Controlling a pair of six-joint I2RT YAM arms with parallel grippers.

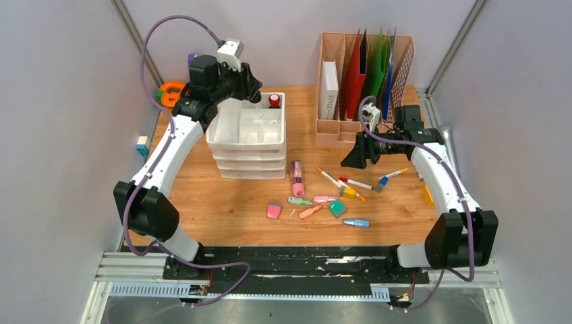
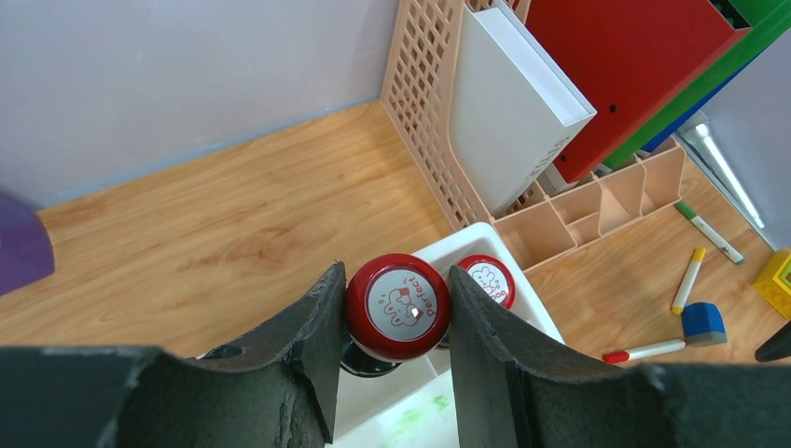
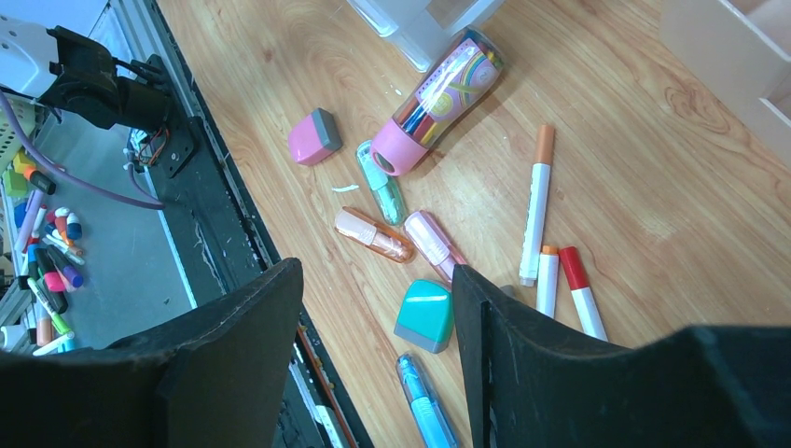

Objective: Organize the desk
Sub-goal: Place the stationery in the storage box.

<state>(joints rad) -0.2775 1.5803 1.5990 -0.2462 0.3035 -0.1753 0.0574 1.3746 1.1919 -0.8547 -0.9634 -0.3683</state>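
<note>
Lab cell: grey walls (image 1: 61, 135), desk (image 1: 202, 202), metal rail (image 1: 290, 258)

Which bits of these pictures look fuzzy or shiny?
Left wrist view: the purple blob at the edge is blurred, and a tiny glint sits on the red stamp in the left tool. Right wrist view: the orange-capped marker looks sharp. Top view: even light, soft shadows.

Left hand (image 2: 396, 278) clamped on red stamp (image 2: 399, 315); right hand (image 3: 376, 273) open, hovering.

On desk (image 1: 202, 202): drawer unit (image 1: 246, 145) left of file rack (image 1: 335, 128); stamp (image 2: 399, 306) above unit; markers (image 1: 355, 183) before.
</note>
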